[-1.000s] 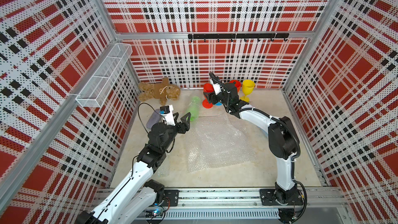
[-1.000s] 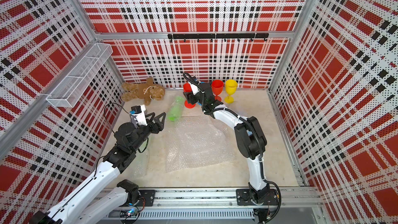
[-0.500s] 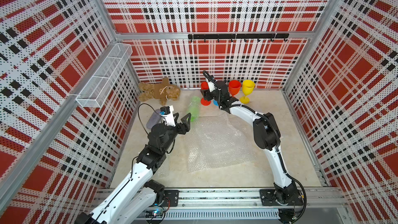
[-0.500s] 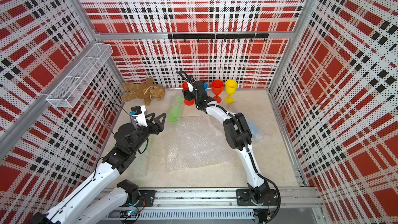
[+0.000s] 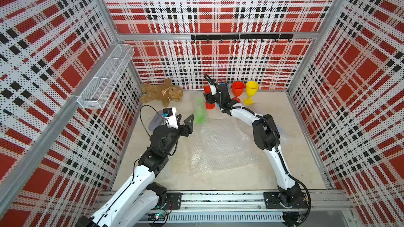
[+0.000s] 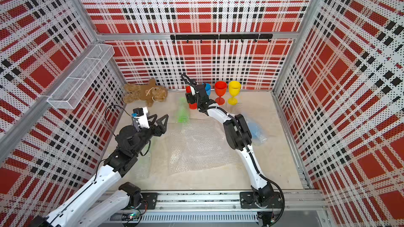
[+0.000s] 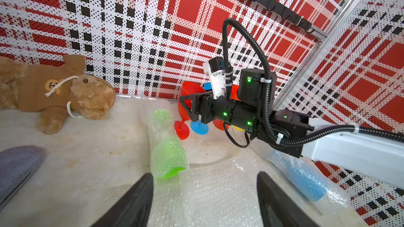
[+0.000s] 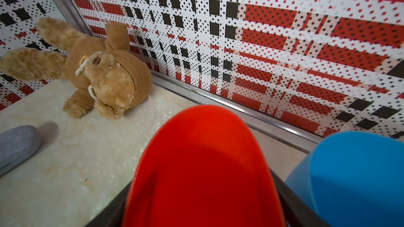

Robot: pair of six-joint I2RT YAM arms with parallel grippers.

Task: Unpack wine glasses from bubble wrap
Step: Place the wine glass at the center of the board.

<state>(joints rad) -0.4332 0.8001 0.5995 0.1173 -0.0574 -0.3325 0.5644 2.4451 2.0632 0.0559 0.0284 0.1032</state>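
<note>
No text, label or number can be read anywhere.

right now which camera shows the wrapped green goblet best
The left wrist view: the green goblet lies close and sharp, on its side inside its bubble wrap, bowl and foot plain. In both top views it is a small pale green shape. The right wrist view shows no green at all.

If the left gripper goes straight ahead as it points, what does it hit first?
Likely the right arm ahead of the left gripper, though depth is unclear.
</note>
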